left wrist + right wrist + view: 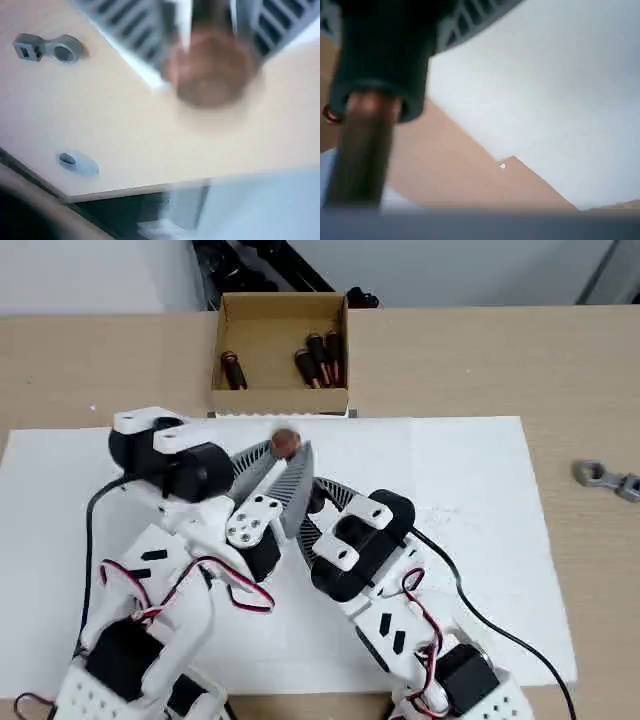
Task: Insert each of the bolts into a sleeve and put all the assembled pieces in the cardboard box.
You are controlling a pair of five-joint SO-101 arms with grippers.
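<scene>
Bolt sits pinched in the left end effector, just short of the box — the right end effector grips the sleeve. Any tilt between them and it jams, or slips free onto the table.

You have bright, even light, probably from overhead; only soft, faint shadows lie on the white sheet.

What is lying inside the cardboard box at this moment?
Inside the cardboard box lie four assembled pieces: one near its left wall, three grouped toward the right. The near wall covers the strip of floor just behind it, so anything there cannot be seen.
</scene>
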